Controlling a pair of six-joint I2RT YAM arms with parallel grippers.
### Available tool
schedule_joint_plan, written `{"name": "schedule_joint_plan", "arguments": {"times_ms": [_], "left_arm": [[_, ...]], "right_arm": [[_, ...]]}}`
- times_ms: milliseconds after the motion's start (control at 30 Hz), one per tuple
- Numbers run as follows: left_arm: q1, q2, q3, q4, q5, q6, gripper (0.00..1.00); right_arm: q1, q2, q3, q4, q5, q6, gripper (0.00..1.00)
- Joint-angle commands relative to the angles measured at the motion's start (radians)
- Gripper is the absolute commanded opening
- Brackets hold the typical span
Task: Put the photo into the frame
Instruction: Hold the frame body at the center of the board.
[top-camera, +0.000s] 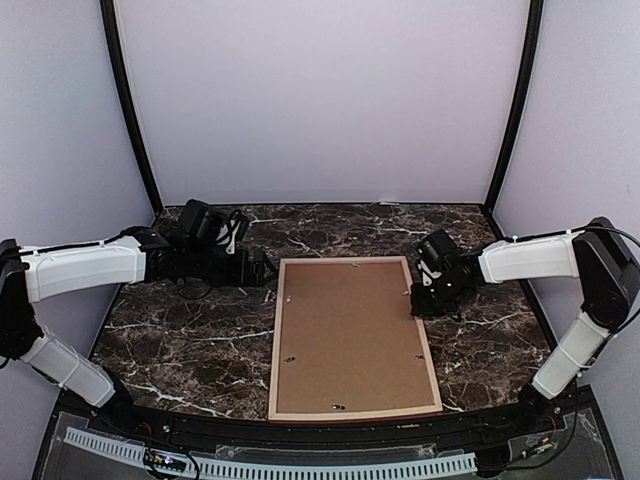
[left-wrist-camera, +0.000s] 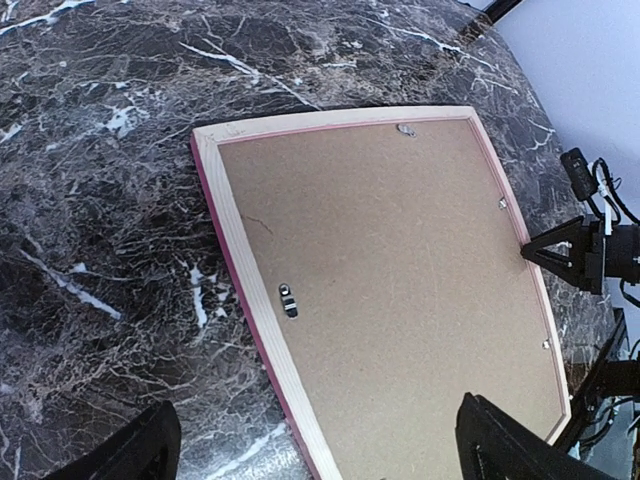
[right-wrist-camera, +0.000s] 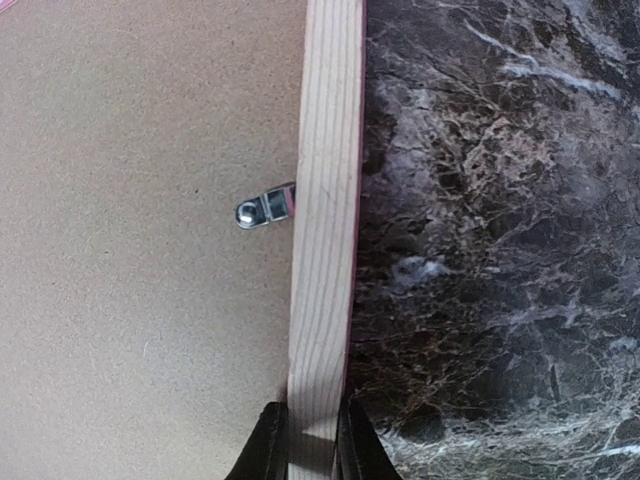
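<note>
My right pincer (right-wrist-camera: 312, 445) nips the right rail of the frame (top-camera: 276, 350), which lies face down with the backing board (top-camera: 350, 335) in it. My left pincer (top-camera: 262, 270) hangs wide open beside it. The photo is hidden, perhaps under the board, so I think lifting the board comes next.

Left arm (top-camera: 85, 268) stretched inward, left hand (left-wrist-camera: 320, 455) spread wide, right arm (top-camera: 527, 258) bent, right hand (right-wrist-camera: 307, 447) pinched narrow

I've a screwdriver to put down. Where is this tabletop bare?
Widest: the marble tabletop left of the frame, nearer than the left gripper. Also the strip behind the frame, and the near-right corner. Crowded at the right rail, where the right gripper pinches it.
</note>
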Motion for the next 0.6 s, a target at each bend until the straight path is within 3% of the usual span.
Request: {"name": "schedule_joint_plan", "arguments": {"times_ms": [0,133,567], "left_arm": [[0.027,0.032,0.032,-0.002,0.129,0.013,0.99],[0.044,0.087,0.065,0.000,0.159,0.025,0.99],[0.040,0.394,0.313,-0.133,0.068,0.171,0.99]], "right_arm": [[-0.011,-0.062,-0.014,-0.008,0.060,-0.007,0.09],[-0.011,-0.091,-0.040,0.008,0.066,0.003,0.08],[-0.018,-0.138,-0.095,0.063,0.041,-0.011,0.07]]}}
